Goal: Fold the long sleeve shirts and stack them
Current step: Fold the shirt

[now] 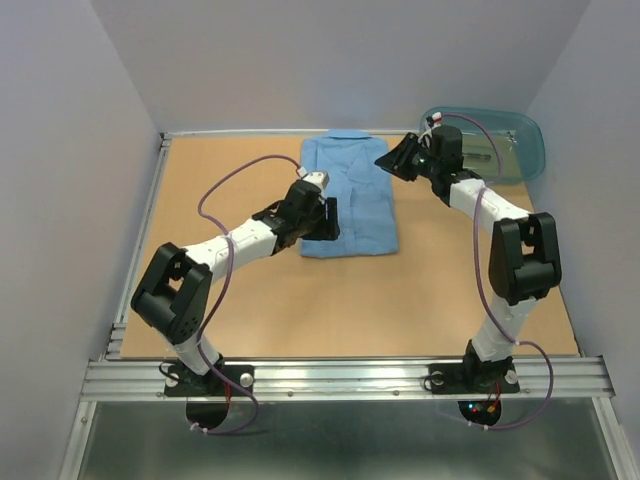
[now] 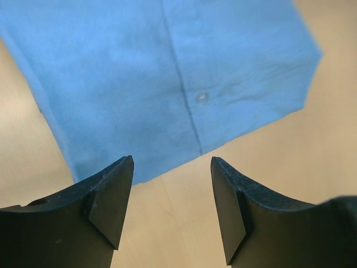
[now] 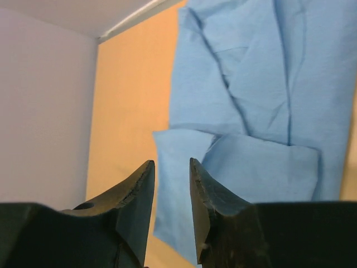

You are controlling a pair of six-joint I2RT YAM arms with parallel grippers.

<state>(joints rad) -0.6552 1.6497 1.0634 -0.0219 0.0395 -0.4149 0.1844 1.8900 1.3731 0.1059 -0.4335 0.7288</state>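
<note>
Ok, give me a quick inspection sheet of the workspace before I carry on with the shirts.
Surface: light brown wooden table, no damage seen.
Job's things: light blue shirt, folded flat at the back middle.
Clutter: teal tub at the back right corner.
Grippers: left gripper open, empty, over the shirt's near edge; right gripper slightly open, empty, by the shirt's far right corner.
Cables: a purple cable loops along each arm.
Surroundings: plain walls on three sides; metal rail at the near edge.
</note>
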